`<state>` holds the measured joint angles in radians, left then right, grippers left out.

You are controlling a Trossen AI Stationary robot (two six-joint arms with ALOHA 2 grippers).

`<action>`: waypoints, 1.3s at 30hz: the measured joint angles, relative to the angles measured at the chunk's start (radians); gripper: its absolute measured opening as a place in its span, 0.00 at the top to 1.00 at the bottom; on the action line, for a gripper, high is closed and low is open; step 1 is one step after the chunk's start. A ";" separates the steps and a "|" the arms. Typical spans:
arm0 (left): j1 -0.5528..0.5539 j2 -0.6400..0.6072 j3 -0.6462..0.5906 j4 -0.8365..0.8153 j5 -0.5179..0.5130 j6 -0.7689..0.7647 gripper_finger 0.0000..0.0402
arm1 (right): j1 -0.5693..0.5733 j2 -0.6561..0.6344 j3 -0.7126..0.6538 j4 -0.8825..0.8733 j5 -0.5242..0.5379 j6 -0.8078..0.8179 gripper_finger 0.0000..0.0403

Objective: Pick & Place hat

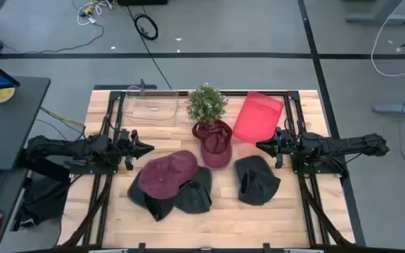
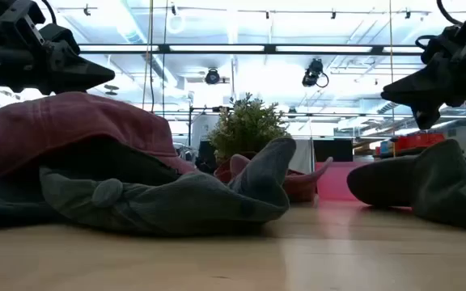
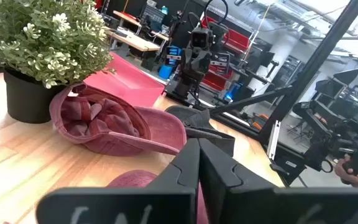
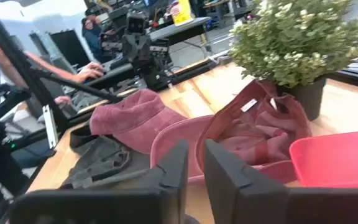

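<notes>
Several hats lie on the wooden table. A maroon cap rests on top of dark grey hats. A second maroon cap lies upside down, its crown against the plant pot. Another dark grey hat lies at the right. My left gripper hovers shut above the left pile. My right gripper hovers shut, with a narrow slit between its fingers, right of the upturned cap.
A potted plant stands at the far middle of the table. A red tray lies to its right. Bare wood shows along the near edge. A person's hand shows beyond the table.
</notes>
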<state>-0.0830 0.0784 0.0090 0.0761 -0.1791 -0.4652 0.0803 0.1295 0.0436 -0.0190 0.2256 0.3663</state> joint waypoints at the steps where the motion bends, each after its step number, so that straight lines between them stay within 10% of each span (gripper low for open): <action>1: 0.000 0.000 0.000 0.000 0.000 0.000 0.98 | 0.000 0.000 0.000 0.000 0.004 0.003 0.82; 21: 0.000 0.000 0.000 0.000 0.000 0.005 0.98 | 0.000 0.000 0.000 -0.016 -0.090 0.131 0.34; 39: 0.000 0.002 0.002 -0.031 0.004 0.014 0.98 | 0.000 0.142 0.000 0.031 0.003 0.168 0.31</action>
<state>-0.0826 0.0802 0.0109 0.0452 -0.1749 -0.4509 0.0799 0.2718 0.0433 0.0115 0.2287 0.5342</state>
